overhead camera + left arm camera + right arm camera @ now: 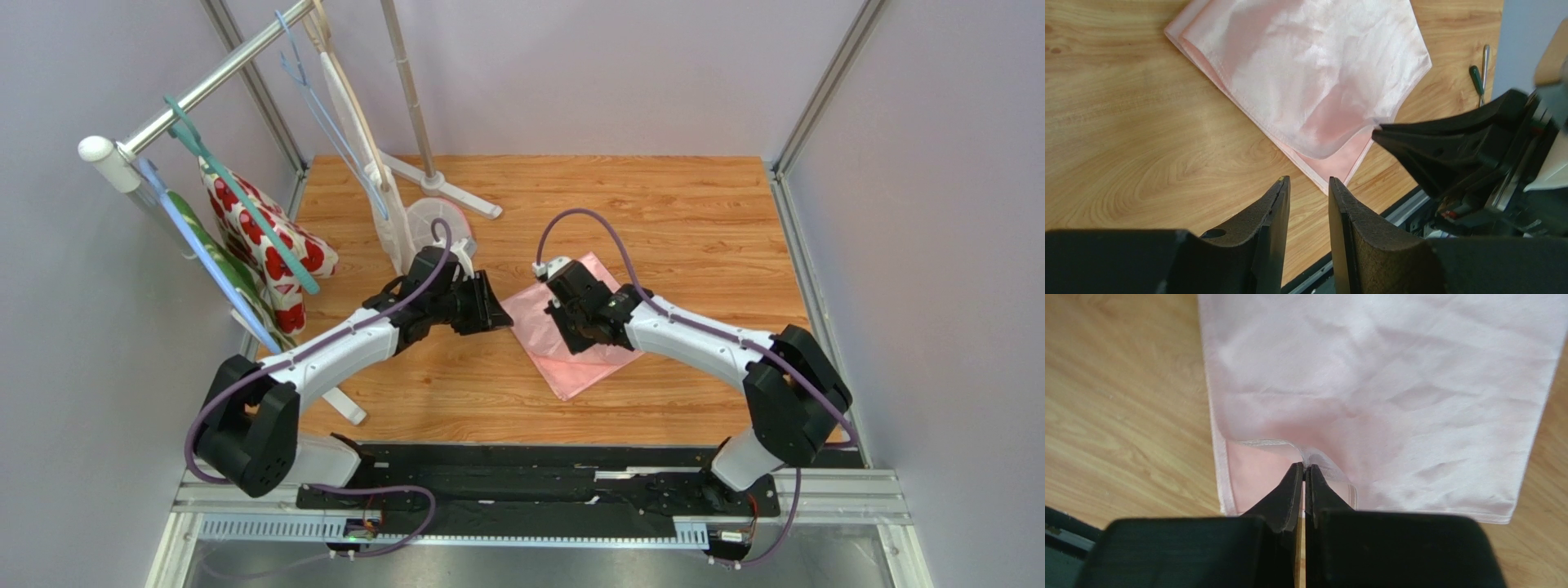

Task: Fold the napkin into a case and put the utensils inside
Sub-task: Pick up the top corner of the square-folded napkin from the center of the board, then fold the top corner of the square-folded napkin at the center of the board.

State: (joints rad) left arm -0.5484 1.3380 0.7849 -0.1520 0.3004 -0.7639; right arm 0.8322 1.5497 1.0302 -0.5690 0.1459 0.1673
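Observation:
The pink napkin (569, 365) lies folded in layers on the wooden table, at its middle (1309, 67) (1389, 386). My right gripper (568, 328) (1303, 467) is shut on the hem of the napkin's top layer near one corner, and the pinched edge is puckered up off the pink layer beneath. My left gripper (493, 312) (1309, 180) hovers open and empty just off the napkin's left corner. Two slim pieces (1482, 70), one silver and one green-handled, lie past the napkin by the wall. I cannot tell whether they are the utensils.
A rail with hangers stands at the back left, carrying a white cloth with red flowers (272, 245) and a green cloth (211, 263). A white stand base (432, 218) sits behind the left arm. A black rail (540, 472) runs along the near edge. Walls close in both sides.

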